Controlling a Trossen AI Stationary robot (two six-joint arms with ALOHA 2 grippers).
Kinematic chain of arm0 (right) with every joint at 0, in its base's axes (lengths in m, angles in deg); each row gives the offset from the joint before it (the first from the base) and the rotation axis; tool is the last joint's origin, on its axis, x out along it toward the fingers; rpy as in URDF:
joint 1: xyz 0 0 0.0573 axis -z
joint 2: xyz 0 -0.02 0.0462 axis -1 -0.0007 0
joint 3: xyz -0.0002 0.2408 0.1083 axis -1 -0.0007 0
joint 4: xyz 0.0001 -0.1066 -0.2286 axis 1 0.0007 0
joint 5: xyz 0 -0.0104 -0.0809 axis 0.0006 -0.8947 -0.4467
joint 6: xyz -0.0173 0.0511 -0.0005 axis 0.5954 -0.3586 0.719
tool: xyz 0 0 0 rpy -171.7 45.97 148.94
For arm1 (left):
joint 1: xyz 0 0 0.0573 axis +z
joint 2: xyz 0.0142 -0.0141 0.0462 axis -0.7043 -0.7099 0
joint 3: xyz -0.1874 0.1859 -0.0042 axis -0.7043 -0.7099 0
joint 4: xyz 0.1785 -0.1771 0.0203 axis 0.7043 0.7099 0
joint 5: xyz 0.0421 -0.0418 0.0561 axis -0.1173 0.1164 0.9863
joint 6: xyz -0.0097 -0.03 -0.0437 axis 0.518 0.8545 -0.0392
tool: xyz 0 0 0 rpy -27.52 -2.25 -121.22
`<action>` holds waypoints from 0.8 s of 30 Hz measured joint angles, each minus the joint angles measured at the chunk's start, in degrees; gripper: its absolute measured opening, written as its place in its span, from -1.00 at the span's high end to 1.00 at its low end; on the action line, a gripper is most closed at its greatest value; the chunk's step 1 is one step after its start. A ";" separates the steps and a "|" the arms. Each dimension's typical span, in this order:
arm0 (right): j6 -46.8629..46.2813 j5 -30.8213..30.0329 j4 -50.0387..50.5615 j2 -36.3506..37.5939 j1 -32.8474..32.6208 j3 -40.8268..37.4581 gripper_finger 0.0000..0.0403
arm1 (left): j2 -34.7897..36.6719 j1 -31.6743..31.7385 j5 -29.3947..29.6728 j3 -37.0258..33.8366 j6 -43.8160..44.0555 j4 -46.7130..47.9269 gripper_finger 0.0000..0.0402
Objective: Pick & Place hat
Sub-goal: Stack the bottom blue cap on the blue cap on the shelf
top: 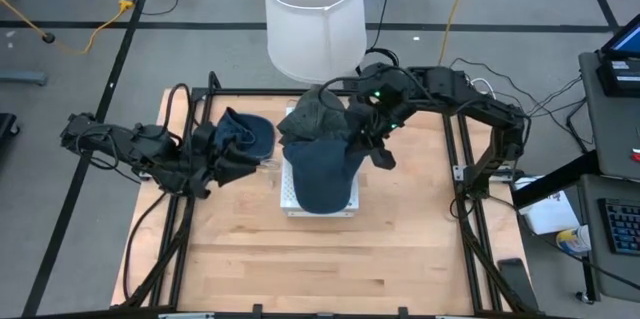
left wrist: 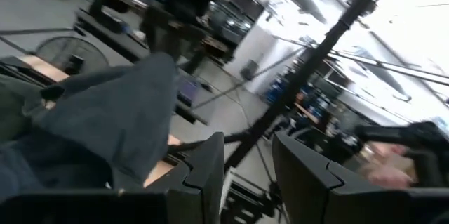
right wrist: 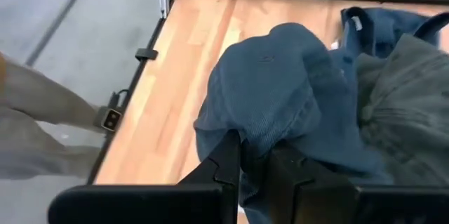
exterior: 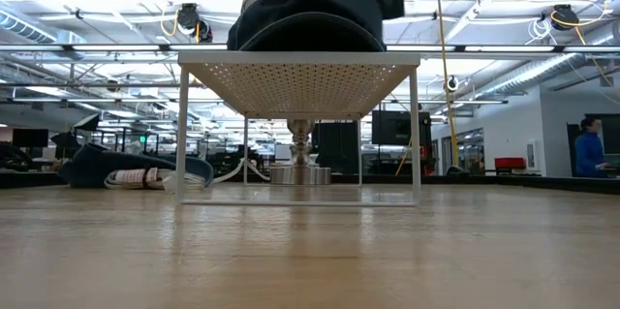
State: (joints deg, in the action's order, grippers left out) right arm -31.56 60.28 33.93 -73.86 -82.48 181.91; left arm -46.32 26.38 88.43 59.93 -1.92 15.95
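**Right jaws pinch a blue hat over the white rack**

The right gripper [right wrist: 254, 159] has its jaws nearly closed on a fold of the blue hat [top: 322, 171], which lies draped across the white perforated rack [top: 288, 195] in the middle of the wooden surface [top: 320, 259]. A grey-green hat [top: 315, 116] sits just behind the blue one, touching it. A second blue hat [top: 245, 136] lies off the rack, partly under the left gripper [left wrist: 247, 175], whose jaws stand partly apart with nothing between them.

The step in hand looks like settling the blue hat on the rack. To do it well, the right jaws should let the cloth rest fully on the rack before parting, then draw straight back so the fingers do not drag the brim or snag the grey-green hat beside it.

The right wrist view shows the pinch itself, cloth bunched between the fingers, which the high view hides under the arm. The high view alone shows all three hats and both arms together. The low view shows the rack standing on thin legs, and the second blue hat resting flat on the surface.
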 joint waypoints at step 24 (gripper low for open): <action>10.29 -20.76 -9.57 -7.01 -0.47 -0.02 0.84 | 0.00 0.07 4.77 0.00 -0.18 1.31 0.38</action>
State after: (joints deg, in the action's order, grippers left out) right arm -21.27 39.53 24.36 -80.87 -82.95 181.89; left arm -46.32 26.44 93.20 59.94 -2.11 17.26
